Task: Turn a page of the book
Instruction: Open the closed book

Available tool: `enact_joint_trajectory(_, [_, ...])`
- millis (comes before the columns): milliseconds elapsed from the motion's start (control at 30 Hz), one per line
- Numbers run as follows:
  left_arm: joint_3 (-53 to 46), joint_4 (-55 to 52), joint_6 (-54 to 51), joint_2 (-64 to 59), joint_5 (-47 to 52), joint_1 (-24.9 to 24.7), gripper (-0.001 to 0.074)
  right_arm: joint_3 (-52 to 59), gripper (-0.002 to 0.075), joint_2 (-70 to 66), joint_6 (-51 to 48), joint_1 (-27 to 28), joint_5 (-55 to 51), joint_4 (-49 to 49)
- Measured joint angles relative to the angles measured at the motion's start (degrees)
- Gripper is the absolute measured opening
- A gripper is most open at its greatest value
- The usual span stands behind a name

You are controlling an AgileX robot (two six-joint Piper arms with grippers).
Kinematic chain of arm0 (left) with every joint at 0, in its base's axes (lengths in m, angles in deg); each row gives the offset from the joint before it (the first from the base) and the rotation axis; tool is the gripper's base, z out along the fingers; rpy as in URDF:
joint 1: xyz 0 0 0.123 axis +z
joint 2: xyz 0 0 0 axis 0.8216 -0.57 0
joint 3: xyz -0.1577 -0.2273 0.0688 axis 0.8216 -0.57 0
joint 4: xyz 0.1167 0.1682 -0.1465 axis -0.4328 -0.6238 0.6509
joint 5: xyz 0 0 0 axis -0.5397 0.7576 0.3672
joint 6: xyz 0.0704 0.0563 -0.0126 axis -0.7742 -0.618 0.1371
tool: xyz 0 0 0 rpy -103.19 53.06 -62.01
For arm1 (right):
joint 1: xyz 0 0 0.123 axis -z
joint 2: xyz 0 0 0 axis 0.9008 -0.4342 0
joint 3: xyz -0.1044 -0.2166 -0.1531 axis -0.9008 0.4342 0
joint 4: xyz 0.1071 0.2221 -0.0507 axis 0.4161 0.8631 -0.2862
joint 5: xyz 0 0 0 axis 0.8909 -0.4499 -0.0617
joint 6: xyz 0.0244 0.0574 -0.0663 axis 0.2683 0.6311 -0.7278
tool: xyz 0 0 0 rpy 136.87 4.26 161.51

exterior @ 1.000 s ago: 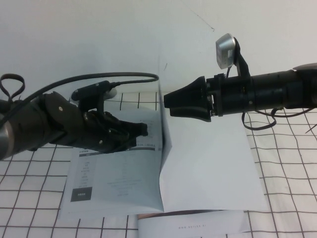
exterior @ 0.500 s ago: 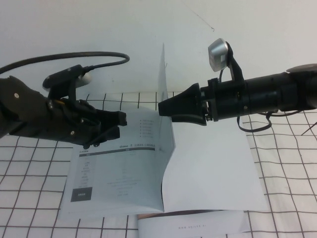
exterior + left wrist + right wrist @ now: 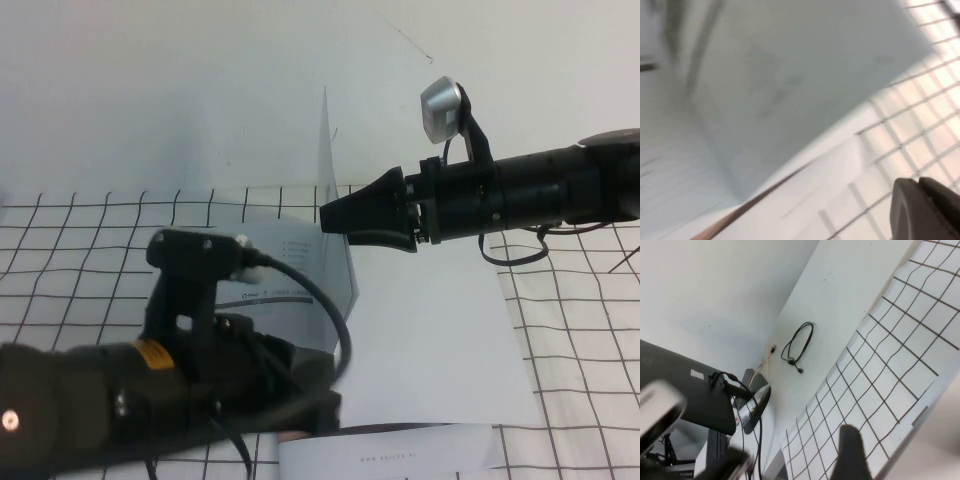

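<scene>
Book (image 3: 420, 340) lies open on the counter (image 3: 90, 230), which wears a white cloth with a black grid. Its right-hand leaf is blank white and lies flat. The left-hand leaf carries small text and a grey bar, and most of it is hidden behind the left arm.

From the spine the page (image 3: 335, 215) stands nearly upright (leaning a little toward the right at its base), its top edge rising above the far rim of the grid cloth against the plain white backdrop. The right pincer (image 3: 325, 214) reaches in from the right, level with the middle of the page, its dark tip touching the sheet's edge; its fingers look drawn together on the page, though the exact contact is hard to make out.

The left pincer (image 3: 925, 210) is low at the near left of the counter, over the near end of the book's spine, with the arm's dark bulk and its looping cable filling that part of the high view. Whether its fingers are apart or together I cannot tell; in the left wrist view only a dark tip shows against a blurred sheet and the grid.

A white strip (image 3: 390, 455) with small grey lettering lies at the near edge, just under the book.
</scene>
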Motion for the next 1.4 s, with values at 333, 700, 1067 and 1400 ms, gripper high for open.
enact_joint_trajectory(333, [-1.15,1.42,-0.23,-8.46,-25.7,-17.71,-0.0002,0.0,0.047,0.0,0.0,0.0,0.0,0.0])
enact_joint_trajectory(700, [1.01,12.88,-3.5,-22.48,-39.59,-17.98,-0.0002,0.0,0.047,0.0,0.12,0.0,0.0,0.0])
enact_joint_trajectory(1067, [1.47,38.14,-22.48,-22.52,-45.58,-18.08,-0.0002,0.0,0.047,0.0,0.14,0.0,0.0,0.59])
enact_joint_trajectory(1400, [1.47,47.57,-25.02,-22.52,-49.32,-18.08,-0.0002,0.04,0.047,2.99,-0.1,0.11,0.0,0.91])
